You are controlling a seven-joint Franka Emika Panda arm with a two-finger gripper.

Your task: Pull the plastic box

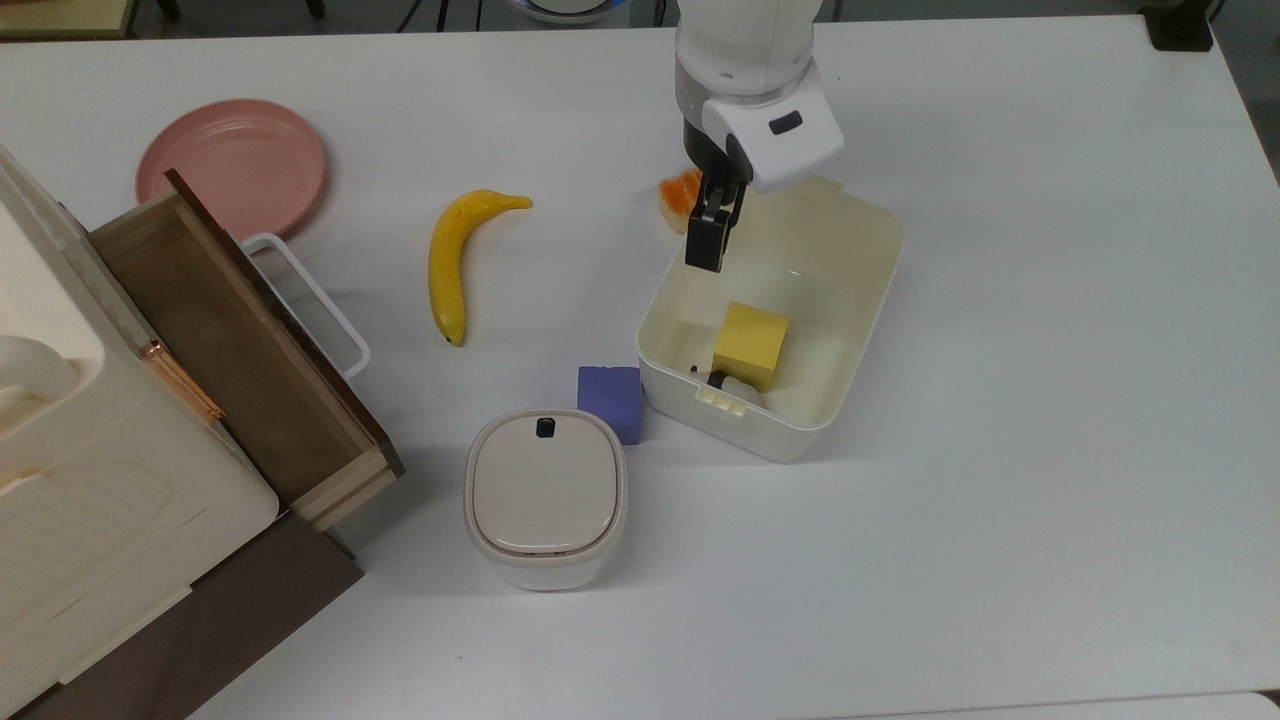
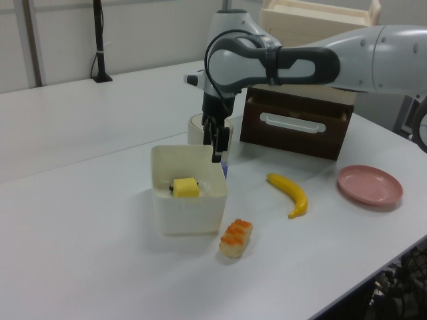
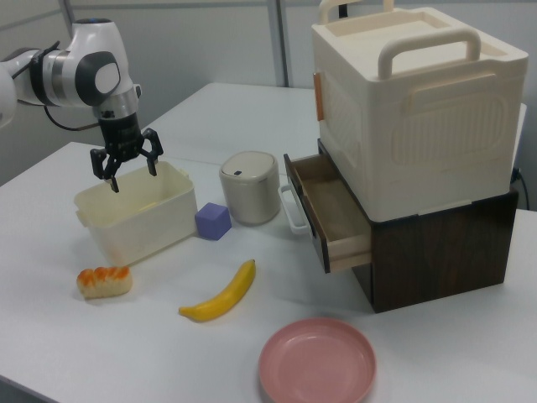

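The plastic box (image 1: 868, 300) is a lidless cream tub standing mid-table, with a yellow block (image 1: 750, 342) inside it. Its front wall (image 2: 190, 213) shows in the left view, and its long side (image 3: 143, 222) in the right view. My gripper (image 1: 715, 240) hangs open just above the box's rim, at the end nearest the orange food piece, fingers pointing down. In the right view the gripper (image 3: 132, 175) has its two fingers spread apart over the box's rim, with nothing between them. In the left view the gripper (image 2: 217, 150) sits over the box's far right corner.
An orange-topped food piece (image 1: 682, 195) lies beside the box, close to the gripper. A purple cube (image 1: 610, 400) touches the box's other end, with a lidded cream bin (image 1: 545, 495) next to it. A banana (image 1: 450, 260), pink plate (image 1: 230, 165) and open wooden drawer (image 1: 230, 340) lie toward the top view's left.
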